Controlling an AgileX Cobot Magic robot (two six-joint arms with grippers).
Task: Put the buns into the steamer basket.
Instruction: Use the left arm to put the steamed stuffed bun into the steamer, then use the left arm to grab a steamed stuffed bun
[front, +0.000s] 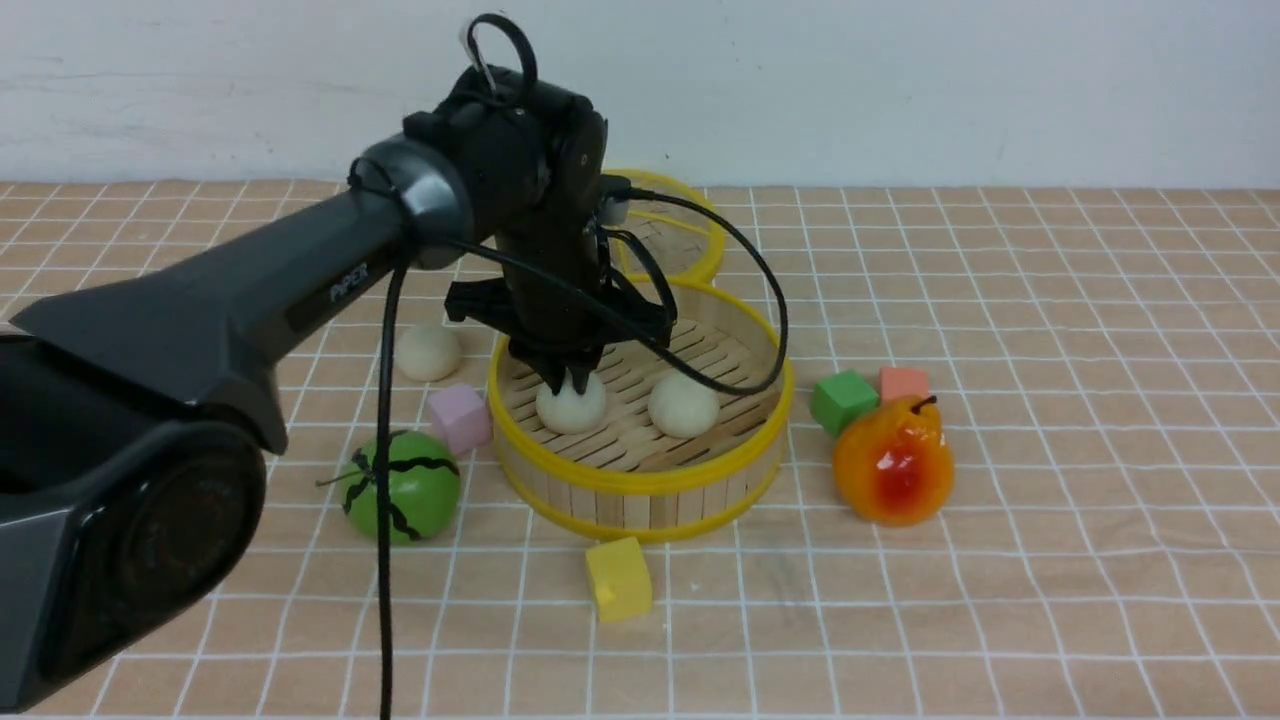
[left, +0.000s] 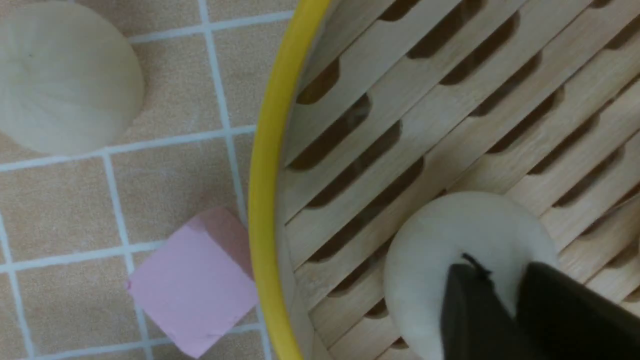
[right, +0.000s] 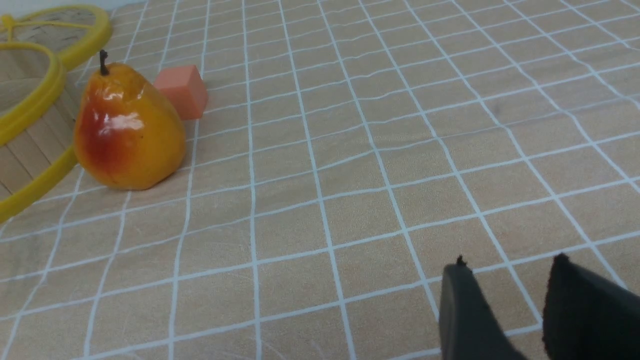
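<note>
Inside the steamer basket, near its left wall, the left gripper rests on top of one bun. Its fingers stand a narrow gap apart, and we cannot tell whether they pinch it or only touch it. A second bun lies beside it in the basket; the third bun sits outside, off the basket's far-left side. If the pads cling when we lift, we judge the bun could be dragged up and roll over the rim toward the pink cube.

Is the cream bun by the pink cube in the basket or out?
Out: the cream-coloured bun rests on the checked cloth, outside the yellow-rimmed bamboo steamer basket.
</note>
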